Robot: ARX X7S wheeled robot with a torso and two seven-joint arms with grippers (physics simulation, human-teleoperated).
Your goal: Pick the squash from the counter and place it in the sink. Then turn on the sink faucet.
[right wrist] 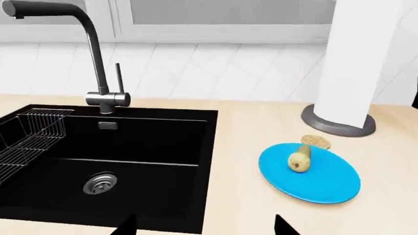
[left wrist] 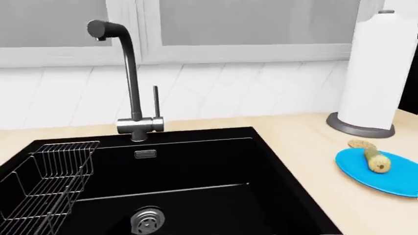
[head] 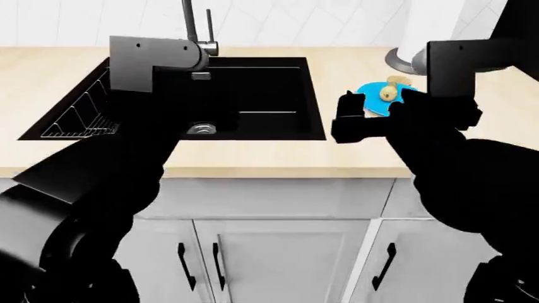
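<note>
Squash (right wrist: 300, 160) unpicked, on plate (right wrist: 326, 183).
Right gripper (right wrist: 203, 226) fingers spread, aimed toward it; left gripper's fingers unseen.

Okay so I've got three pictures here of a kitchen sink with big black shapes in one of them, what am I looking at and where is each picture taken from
This is a simulated two-armed robot at a kitchen counter. The picture with the black shapes comes from its head camera, looking down: those shapes are its own arms. The other two come from cameras near each wrist, both facing the black sink.

Behind the sink stands a grey faucet. A wire rack sits inside the basin. Beside the sink, a blue plate carries a small tan squash with a flat tan disc at its edge. Behind that is a paper-towel roll.

Nothing is held. The right gripper has its jaws apart; the left one's jaws cannot be made out.
</note>
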